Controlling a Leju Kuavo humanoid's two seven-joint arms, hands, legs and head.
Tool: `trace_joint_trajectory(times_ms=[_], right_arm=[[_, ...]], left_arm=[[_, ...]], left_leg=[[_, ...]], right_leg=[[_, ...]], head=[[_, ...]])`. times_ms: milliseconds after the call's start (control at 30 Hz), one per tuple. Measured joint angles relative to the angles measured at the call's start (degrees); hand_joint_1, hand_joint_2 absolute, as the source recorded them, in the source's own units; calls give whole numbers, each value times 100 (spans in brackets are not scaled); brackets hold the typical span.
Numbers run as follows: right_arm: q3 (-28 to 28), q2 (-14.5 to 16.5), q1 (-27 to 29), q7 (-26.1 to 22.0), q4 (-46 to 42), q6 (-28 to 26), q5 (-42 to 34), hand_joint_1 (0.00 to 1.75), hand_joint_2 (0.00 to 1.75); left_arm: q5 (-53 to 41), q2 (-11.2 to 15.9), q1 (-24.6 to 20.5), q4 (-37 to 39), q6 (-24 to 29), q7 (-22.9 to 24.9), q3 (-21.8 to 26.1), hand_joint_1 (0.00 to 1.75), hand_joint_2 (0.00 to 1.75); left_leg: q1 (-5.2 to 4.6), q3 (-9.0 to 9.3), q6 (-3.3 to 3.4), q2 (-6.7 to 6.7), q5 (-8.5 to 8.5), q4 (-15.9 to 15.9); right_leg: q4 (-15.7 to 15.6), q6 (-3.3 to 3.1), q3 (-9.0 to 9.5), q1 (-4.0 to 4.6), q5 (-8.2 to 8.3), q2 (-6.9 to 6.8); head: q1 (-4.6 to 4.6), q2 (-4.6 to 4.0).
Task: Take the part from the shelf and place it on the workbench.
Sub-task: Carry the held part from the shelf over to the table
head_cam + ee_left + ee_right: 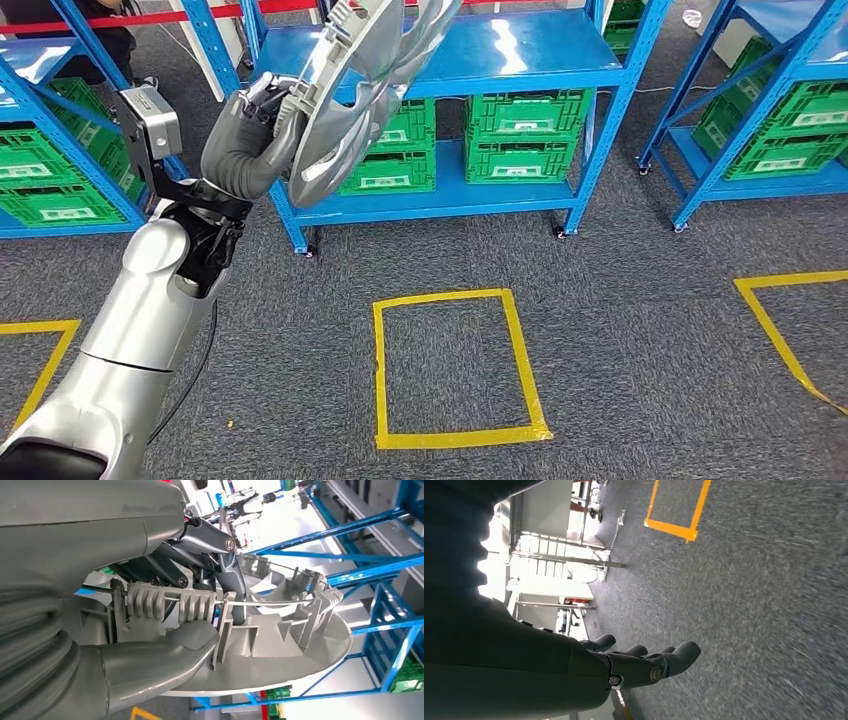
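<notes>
left hand (262,125) grips ribbed silver plastic disc part (350,95) | right hand (644,662) empty, fingers apart

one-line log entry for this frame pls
stage: carry | left hand: grips part, raised before blue shelf | right hand: empty, hangs over carpet | workbench: unseen

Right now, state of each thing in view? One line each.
Part: off the shelf, held up in the air, tilted.
Left hand: grips the part at its rim.
Right hand: holds nothing, fingers slightly curled and apart, hanging over the carpet.
Shelf: top level bare, green crates on the lower levels.
Yellow tape square: on the carpet, nothing in it.
</notes>
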Motion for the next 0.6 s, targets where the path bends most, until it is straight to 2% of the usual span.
trace_joint_trajectory(times_ms=[33,67,100,133,167,200,233,300,333,367,400,467,500,533,567,600], right_arm=[[-1,0,1,1,0,-1,0,0,175],[-1,0,1,1,0,-2,1,0,175],[-1,0,1,3,0,-5,3,0,175],[-1,2,2,4,0,-8,5,0,175],[-1,3,5,3,0,-10,11,0,175],[-1,4,8,-2,0,-12,18,0,175],[-1,6,11,-4,0,-13,24,0,175],[-2,5,22,-7,0,-13,32,0,175],[-3,6,31,-3,0,-12,33,0,175],[-4,7,45,-1,0,-11,33,0,175],[-4,8,57,-2,0,-11,34,0,175],[-5,9,65,-4,0,-9,42,0,175],[-5,8,61,-7,0,-5,50,0,175],[-5,3,57,-8,0,7,66,0,175],[-5,-2,55,-10,-1,21,83,0,175],[-5,-5,57,-10,-1,34,100,0,175]], left_arm=[[0,0,2,25,-4,-5,-3,175,175],[0,0,4,48,-9,-15,-4,175,175],[0,0,4,65,-13,-27,-5,175,175],[0,0,2,73,-17,-40,-7,175,175],[0,-3,-1,76,-21,-57,-8,175,175],[1,-5,-4,78,-23,-75,-9,175,175],[3,-3,-10,84,-27,-90,-11,175,175],[9,2,-15,106,-34,-109,-15,175,175],[12,3,-17,120,-36,-110,-17,175,175],[14,0,-16,133,-36,-110,-19,175,175],[15,-3,-16,147,-36,-109,-21,175,175],[15,-3,-16,173,-36,-110,-23,175,175],[16,1,-13,185,-33,-115,-23,175,175],[16,8,-8,197,-23,-127,-23,175,175],[18,18,1,206,-9,-142,-23,175,175],[24,31,11,213,8,-158,-23,175,175]], left_leg=[[0,67,4,0,42,125],[-2,226,20,-1,165,61],[-9,489,53,-4,287,-201],[-22,816,96,-6,298,-599],[-39,1128,133,-7,239,-1031],[-65,1333,165,-10,169,-1359],[-87,1433,188,-10,106,-1566],[-98,1396,247,0,218,-1675],[-83,1376,285,12,290,-1716],[-64,1332,329,24,372,-1745],[-46,1275,363,35,453,-1761],[-44,1097,399,33,581,-1756],[-43,1003,396,29,643,-1748],[-39,911,383,18,699,-1737],[-29,816,358,0,759,-1716],[-15,729,326,-23,808,-1688]], right_leg=[[4,4,-96,3,72,-1],[7,11,-190,7,146,-1],[10,20,-277,11,219,-2],[10,36,-349,16,286,0],[8,59,-402,17,350,-1],[-10,89,-427,13,418,-3],[-41,126,-438,4,487,-6],[-124,199,-443,-13,602,-3],[-121,232,-464,-15,559,5],[-34,255,-500,-13,410,14],[179,270,-559,-18,143,21],[882,295,-715,-16,-434,27],[1254,310,-776,-19,-570,28],[1520,325,-790,-24,-535,30],[1627,339,-724,-33,-368,32],[1535,351,-574,-47,-165,41]], head=[[-1,0],[-1,0],[-1,0],[0,0],[2,0],[3,0],[-5,0],[-22,0],[-32,0],[-28,0],[-27,0],[-17,0],[-17,0],[-17,0],[-16,0],[-16,0]])
